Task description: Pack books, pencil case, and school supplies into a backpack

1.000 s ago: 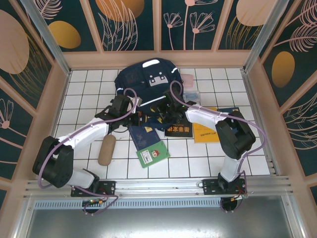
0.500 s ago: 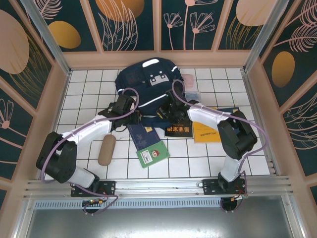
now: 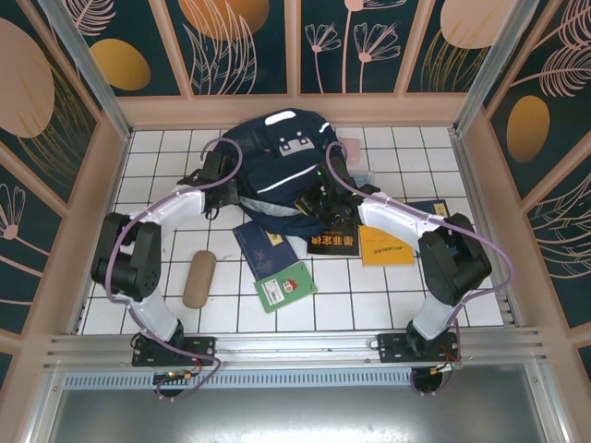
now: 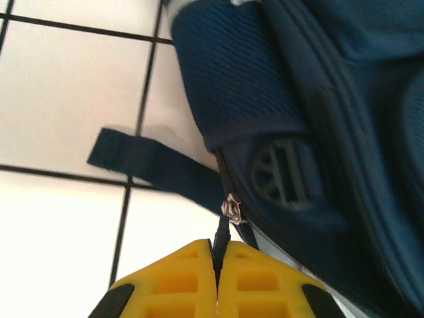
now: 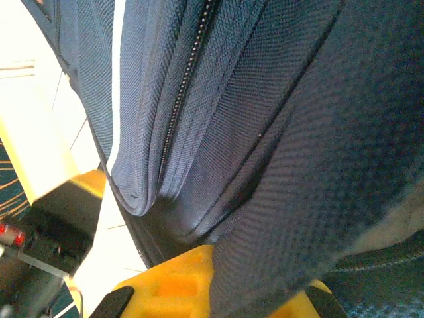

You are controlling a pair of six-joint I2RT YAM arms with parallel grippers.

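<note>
Left gripper (image 4: 217, 258), pinched on the small metal zipper pull (image 4: 232, 207), has dragged it round the large navy-blue fabric backpack (image 3: 277, 152) while right gripper (image 5: 215, 278) still clamps the cloth, so it's opening.

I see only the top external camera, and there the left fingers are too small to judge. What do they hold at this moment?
Observer: The left fingers are shut on the black zipper pull of the backpack.
Operator: And the right ones?
Observer: The right fingers pinch a fold of the backpack's navy fabric.
Operator: Is the zipper open there?
Observer: No, the zipper teeth beside that fold are closed.
</note>
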